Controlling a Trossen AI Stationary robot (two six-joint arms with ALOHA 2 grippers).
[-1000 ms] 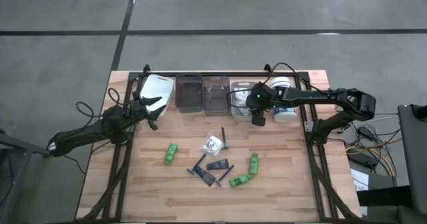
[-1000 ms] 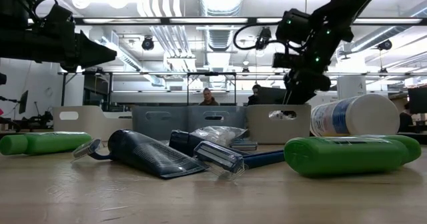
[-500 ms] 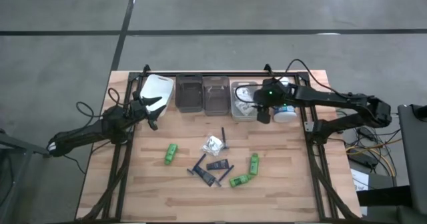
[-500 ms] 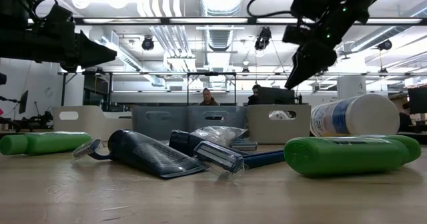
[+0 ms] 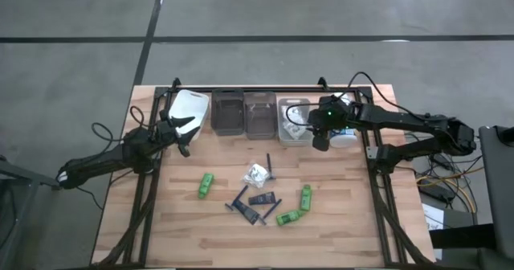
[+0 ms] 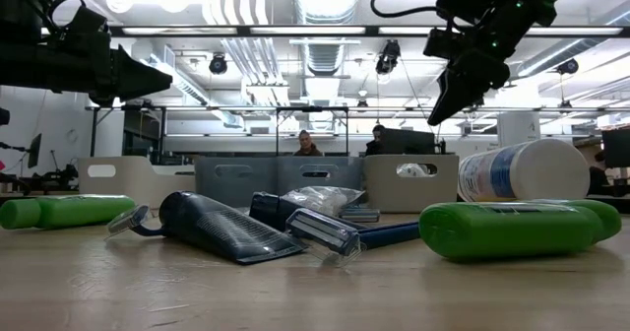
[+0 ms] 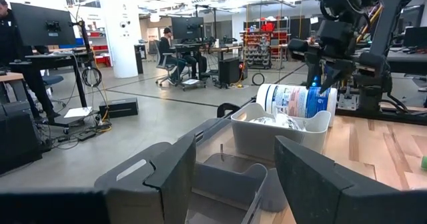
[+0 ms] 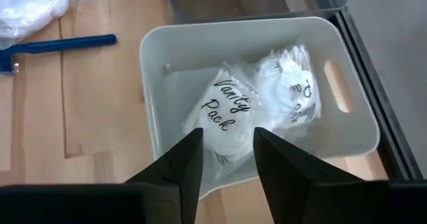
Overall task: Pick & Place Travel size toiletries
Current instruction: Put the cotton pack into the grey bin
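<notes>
The travel size toiletries lie loose on the table's middle: three green bottles (image 5: pixel 206 184) (image 5: pixel 306 198) (image 5: pixel 289 217), a clear packet (image 5: pixel 256 173), a blue razor (image 5: pixel 270 165), and dark razors with two dark tubes (image 5: pixel 253 206). Two more clear packets (image 8: pixel 230 114) lie in the white bin (image 5: pixel 283 132) at the far edge. My right gripper (image 8: pixel 227 161) hangs open above that bin's near rim, slanting down, with nothing between its fingers. My left gripper (image 7: pixel 233 177) waits open and level at the far left, by another white bin (image 5: pixel 191 108).
A dark bin (image 5: pixel 227 112) and a clear bin (image 5: pixel 259 113) stand side by side along the far edge. A white tub with a blue label (image 6: pixel 522 170) lies right of the white bin. A person sits in the room behind. The near strip of the table is bare wood.
My right gripper has risen from the white bin's rim to well above it and drawn a little toward the table's right edge, tipping less steeply down. The packets stay in the bin.
</notes>
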